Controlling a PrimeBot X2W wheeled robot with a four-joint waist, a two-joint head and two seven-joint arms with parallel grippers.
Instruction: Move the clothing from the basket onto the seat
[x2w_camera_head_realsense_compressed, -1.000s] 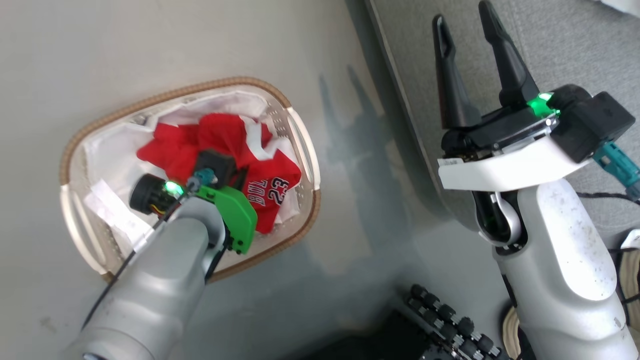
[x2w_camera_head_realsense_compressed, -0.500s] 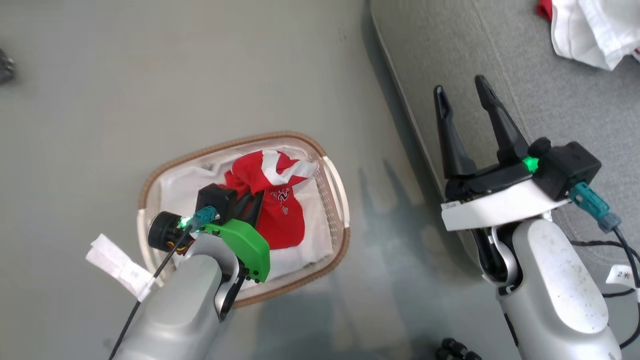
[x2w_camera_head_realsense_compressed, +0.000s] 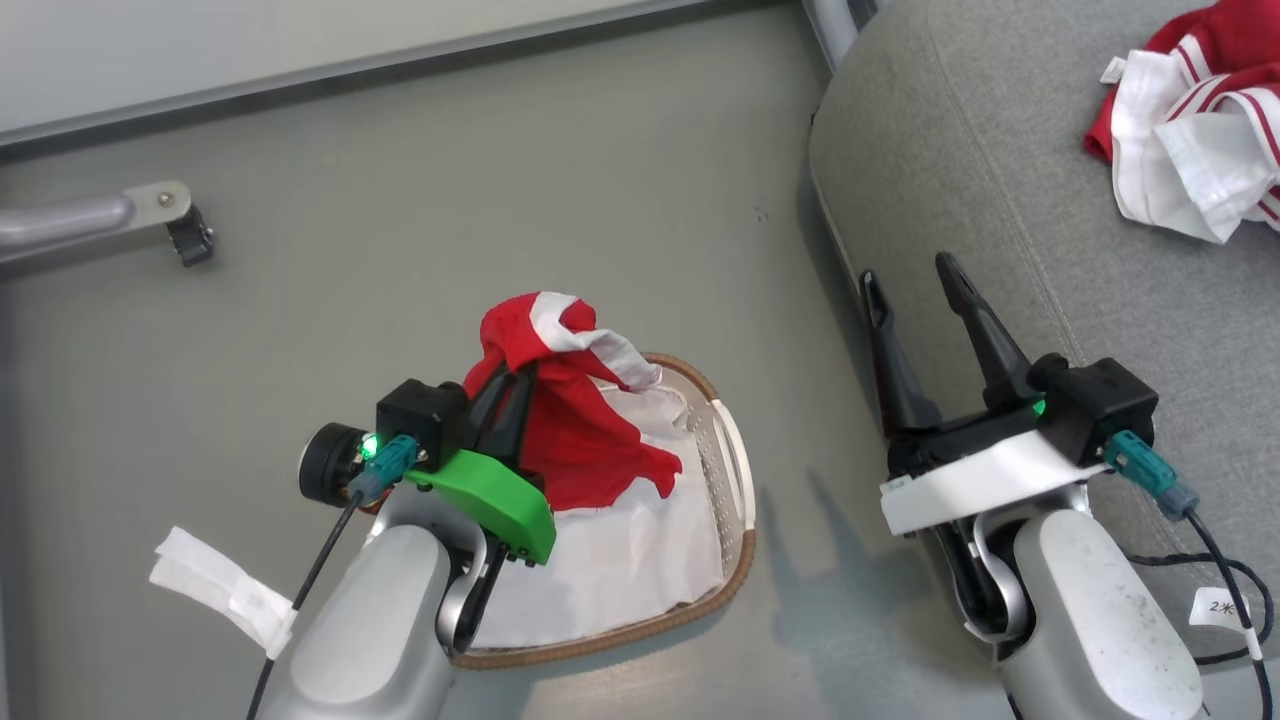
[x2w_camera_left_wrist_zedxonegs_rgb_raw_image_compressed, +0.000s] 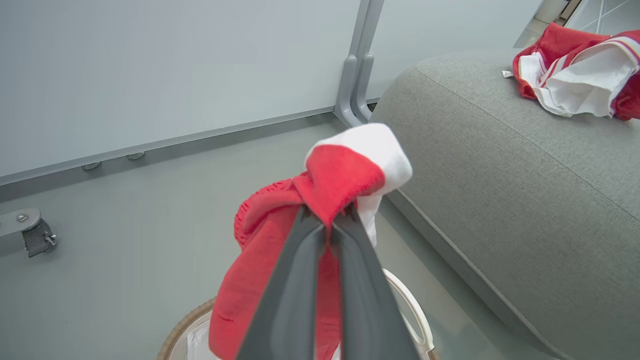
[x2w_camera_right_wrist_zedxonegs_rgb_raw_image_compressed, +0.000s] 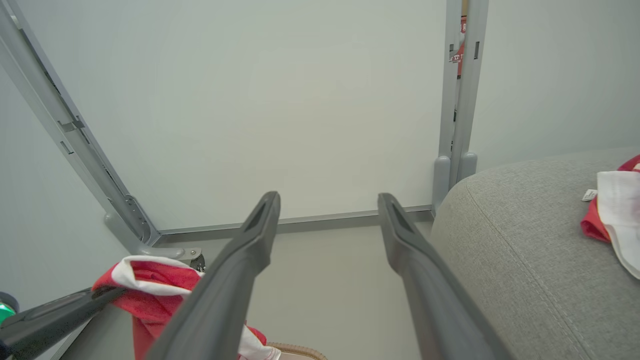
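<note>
Grey flooring (x2w_camera_head_realsense_compressed: 500, 200) and a pale wall panel (x2w_camera_left_wrist_zedxonegs_rgb_raw_image_compressed: 150, 75) form the background of the work area. The left gripper (x2w_camera_left_wrist_zedxonegs_rgb_raw_image_compressed: 326, 220) has its two fingers pressed together on a fold of the red jersey (x2w_camera_head_realsense_compressed: 580, 440). Red knit and white trim bunch over the fingertips, and the rest of the fabric hangs below them. Directly beneath this gripper sits the basket (x2w_camera_head_realsense_compressed: 738, 480), with its brown rim and white liner (x2w_camera_head_realsense_compressed: 610, 570) exposed. Whether the hanging hem touches the liner cannot be determined. No further red fabric shows in the visible part of the basket, but the left forearm hides the near portion. The seat (x2w_camera_head_realsense_compressed: 1000, 200) lies to the right of the left gripper and apart from it, with open floor between. The right gripper (x2w_camera_head_realsense_compressed: 906, 270) has its fingers spread wide and holds nothing. It hovers at the near rounded edge of the seat. A second garment (x2w_camera_head_realsense_compressed: 1190, 150), red with white panels, lies crumpled on the seat, ahead of the right gripper and to its right. Progress assessment: one garment appears delivered, and one is gripped and raised above the basket. Remaining steps, as judged: carry the held jersey rightward over the seat edge, then release it onto the cushion. The hidden part of the basket then needs checking for further clothing.
</note>
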